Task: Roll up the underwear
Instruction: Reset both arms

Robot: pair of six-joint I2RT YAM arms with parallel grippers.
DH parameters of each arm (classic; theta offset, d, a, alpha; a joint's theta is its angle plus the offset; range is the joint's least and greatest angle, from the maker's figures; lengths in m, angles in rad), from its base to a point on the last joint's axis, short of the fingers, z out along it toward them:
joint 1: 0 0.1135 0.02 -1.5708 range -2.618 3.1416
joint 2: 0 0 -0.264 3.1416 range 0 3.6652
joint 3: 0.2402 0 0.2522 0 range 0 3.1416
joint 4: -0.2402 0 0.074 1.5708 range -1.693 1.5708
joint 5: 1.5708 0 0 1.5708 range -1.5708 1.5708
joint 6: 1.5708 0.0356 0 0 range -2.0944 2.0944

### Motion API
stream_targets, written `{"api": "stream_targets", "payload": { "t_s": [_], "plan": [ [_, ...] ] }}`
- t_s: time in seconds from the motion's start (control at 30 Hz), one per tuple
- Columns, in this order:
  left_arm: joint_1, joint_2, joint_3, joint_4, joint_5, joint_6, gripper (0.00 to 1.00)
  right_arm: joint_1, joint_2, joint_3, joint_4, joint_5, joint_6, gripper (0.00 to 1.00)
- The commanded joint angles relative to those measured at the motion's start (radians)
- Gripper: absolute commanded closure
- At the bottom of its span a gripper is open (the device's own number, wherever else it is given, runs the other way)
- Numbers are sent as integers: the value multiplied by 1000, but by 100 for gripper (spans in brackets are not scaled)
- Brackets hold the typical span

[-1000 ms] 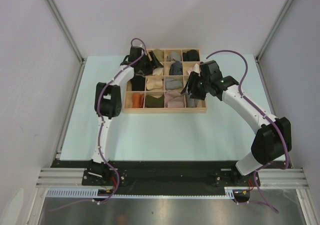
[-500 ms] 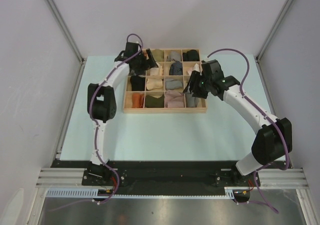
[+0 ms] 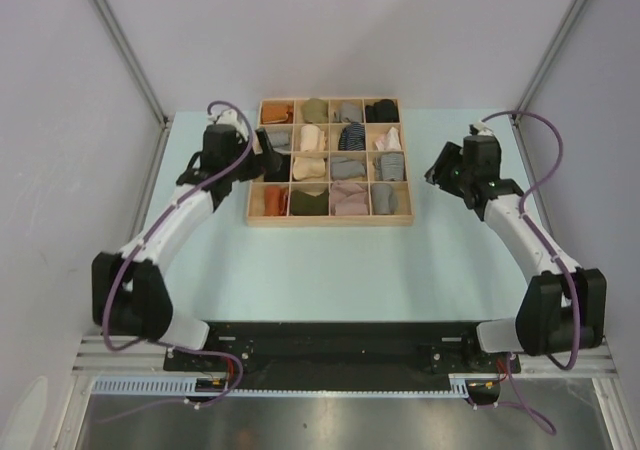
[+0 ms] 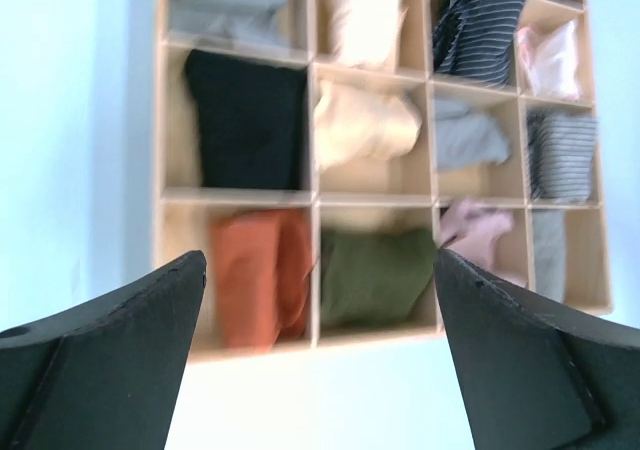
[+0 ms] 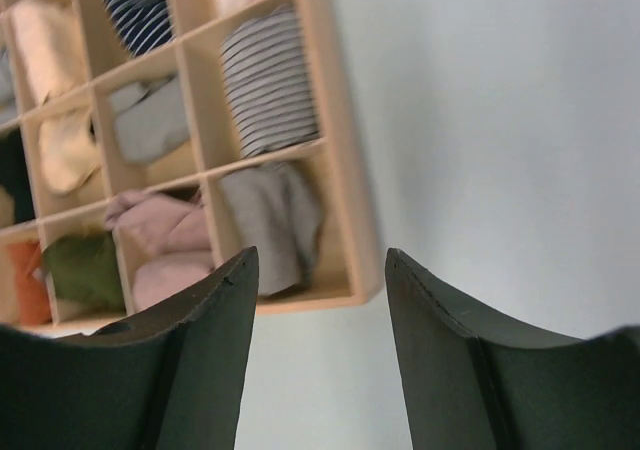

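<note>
Pale-blue table (image 3: 330, 270) lies under my left gripper (image 4: 320, 258) and right gripper (image 5: 322, 255). Both are open and empty at either side of the wooden tray (image 3: 330, 220), clearing it, I reckon. Inside, rust-orange underwear (image 4: 262, 275), black underwear (image 4: 245, 118) and cream underwear (image 4: 365, 125) sit rolled in adjoining compartments.

Rust-orange underwear (image 4: 262, 275), black underwear (image 4: 245, 120), cream underwear (image 4: 365, 125): bundled, each in own wooden box (image 4: 312, 198) compartment.

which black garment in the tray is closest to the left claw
The black garment in the wooden tray's left column, directly behind the near-corner rust-orange bundle, beside the left claw. The other black garment sits in the far right corner.
</note>
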Motion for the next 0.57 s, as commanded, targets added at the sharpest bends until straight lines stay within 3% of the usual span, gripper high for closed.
{"api": "stream_targets", "payload": {
  "t_s": [0.0,0.2,0.53],
  "plan": [
    [5,-237,-241,84,-114,22,0,-48,-135,-87,139,124,-65,42],
    [8,-397,-405,64,-159,4,0,-54,-237,-184,138,198,-87,42],
    [8,-491,-427,44,-220,16,0,-54,-297,-253,128,217,-127,42]
  ]
}}
